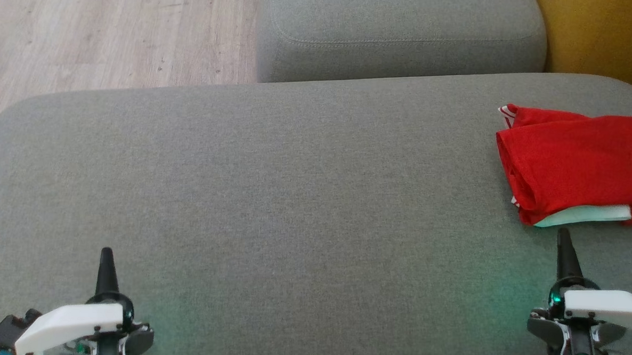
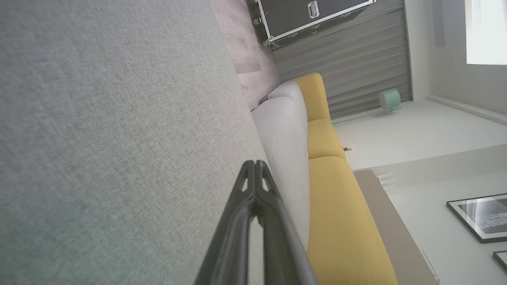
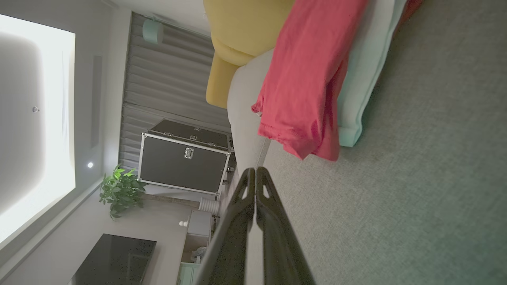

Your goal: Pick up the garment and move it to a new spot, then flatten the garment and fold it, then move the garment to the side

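Garment [image 1: 578, 167] lies folded at the sofa's [image 1: 294, 198] 3 o'clock side, long axis 9-to-3, near the right claw [image 1: 563, 235] at its 12; left claw [image 1: 106, 253] well apart; both claws together.

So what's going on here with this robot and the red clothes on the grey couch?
Nothing is being handled right now. The red garment lies folded near the right edge of the grey cushion. The robot's left pincer and right pincer are both shut and empty, on the cushion's near side; the right one points toward the garment without touching it. The folding and moving aside look finished.
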